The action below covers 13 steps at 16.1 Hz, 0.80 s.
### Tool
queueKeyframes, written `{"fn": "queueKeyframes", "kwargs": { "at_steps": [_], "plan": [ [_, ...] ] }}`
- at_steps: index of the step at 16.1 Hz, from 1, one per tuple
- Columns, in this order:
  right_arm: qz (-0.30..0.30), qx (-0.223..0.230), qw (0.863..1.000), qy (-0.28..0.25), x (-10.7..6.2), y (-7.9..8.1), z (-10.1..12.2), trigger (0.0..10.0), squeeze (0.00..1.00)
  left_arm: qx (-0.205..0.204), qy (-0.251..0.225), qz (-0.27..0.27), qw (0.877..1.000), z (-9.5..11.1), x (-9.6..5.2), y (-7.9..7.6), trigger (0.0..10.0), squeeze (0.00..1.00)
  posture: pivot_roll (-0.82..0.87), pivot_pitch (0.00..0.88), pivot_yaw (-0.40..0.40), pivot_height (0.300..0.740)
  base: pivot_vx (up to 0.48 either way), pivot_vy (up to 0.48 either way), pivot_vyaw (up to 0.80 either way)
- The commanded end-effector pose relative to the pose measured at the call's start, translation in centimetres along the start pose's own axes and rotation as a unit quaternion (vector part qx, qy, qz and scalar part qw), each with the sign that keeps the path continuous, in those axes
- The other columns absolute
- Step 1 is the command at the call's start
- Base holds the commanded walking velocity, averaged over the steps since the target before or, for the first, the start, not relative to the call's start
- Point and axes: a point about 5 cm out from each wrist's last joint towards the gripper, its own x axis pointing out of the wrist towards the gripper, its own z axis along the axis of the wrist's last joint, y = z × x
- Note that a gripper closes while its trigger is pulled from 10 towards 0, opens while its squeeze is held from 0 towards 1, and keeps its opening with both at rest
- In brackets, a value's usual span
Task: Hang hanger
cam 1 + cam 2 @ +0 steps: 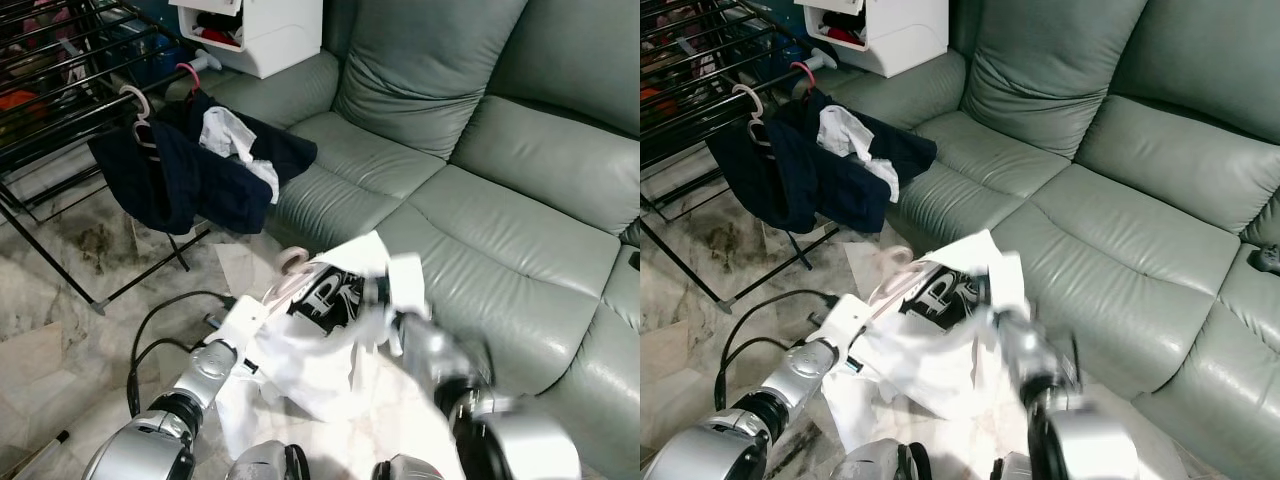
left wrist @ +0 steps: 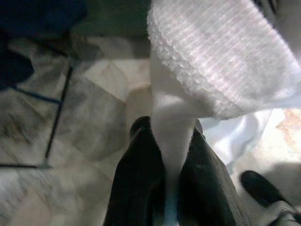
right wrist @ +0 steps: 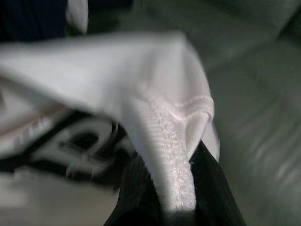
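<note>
Presently: white shirt [image 1: 320, 340], soft knit with ribbed hems and black print, on a pale pink hanger [image 1: 285, 275], held low before the robot above the marble floor [image 1: 60, 290]. Left end effector [image 2: 171, 155] closed on a fold of shirt; right end effector [image 3: 176, 188] closed on a ribbed hem. Black wire drying rack [image 1: 60, 90], carrying dark garments [image 1: 190, 170], lies at 10 o'clock, nearer the left arm. Grey-green leather sofa [image 1: 480, 200] at 1 o'clock.

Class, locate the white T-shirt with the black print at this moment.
The white T-shirt is held between both grippers, left gripper and right gripper, low in the head views, over the marble floor just before the grey sofa.
</note>
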Motion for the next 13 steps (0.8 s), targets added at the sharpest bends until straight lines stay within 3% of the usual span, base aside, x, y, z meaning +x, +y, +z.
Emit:
{"fn": "queueKeyframes", "kwargs": {
  "at_steps": [1, 2, 3, 4, 5, 6, 10, 13],
  "plan": [
    [0.020, -0.010, 1.000, -0.002, 0.1, 1.2, 0.1, 0.0, 0.00, 0.015, -0.035, 0.023, 0.999, 1.5, 0.2, 1.0, 10.0, 0.00, -0.06, 0.000, 0.090, 0.740, 0.000, 0.000, 0.00],
    [0.027, -0.016, 0.999, -0.004, 0.1, 1.5, 0.2, 0.9, 0.00, 0.013, -0.035, 0.022, 0.999, 1.5, 0.2, 0.9, 10.0, 0.00, -0.06, 0.000, 0.088, 0.740, 0.000, 0.000, 0.00],
    [0.044, -0.024, 0.999, 0.010, 0.0, 2.6, -0.2, 10.0, 0.00, -0.012, -0.030, 0.030, 0.999, 1.4, 0.2, 0.8, 10.0, 0.00, -0.06, 0.000, 0.088, 0.740, 0.000, 0.000, 0.00],
    [0.048, -0.016, 0.998, 0.027, -0.1, 2.9, -0.8, 10.0, 0.00, -0.030, -0.028, 0.038, 0.998, 1.4, 0.2, 0.9, 10.0, 0.00, -0.06, 0.000, 0.088, 0.740, 0.000, 0.000, 0.00],
    [0.048, -0.007, 0.998, 0.035, -0.2, 2.9, -1.1, 8.9, 0.00, -0.028, -0.029, 0.038, 0.998, 1.4, 0.2, 0.9, 10.0, 0.00, -0.06, 0.000, 0.088, 0.740, 0.000, 0.000, 0.00],
    [0.053, -0.002, 0.998, 0.041, -0.3, 3.1, -1.5, 0.0, 0.00, -0.035, -0.027, 0.039, 0.998, 1.4, 0.2, 0.9, 10.0, 0.00, -0.06, 0.000, 0.088, 0.740, 0.000, 0.000, 0.00],
    [0.137, -0.010, 0.990, 0.033, -0.9, 6.2, -1.8, 0.0, 0.00, -0.040, -0.027, 0.030, 0.998, 1.8, 0.4, 0.3, 10.0, 0.00, -0.06, 0.000, 0.088, 0.740, 0.000, 0.000, 0.00],
    [0.217, -0.014, 0.976, 0.031, -1.5, 8.1, -2.1, 0.0, 0.00, -0.040, -0.025, 0.025, 0.999, 2.0, 0.5, 0.0, 10.0, 0.00, -0.07, 0.000, 0.087, 0.740, 0.000, 0.000, 0.00]
  ]
}}
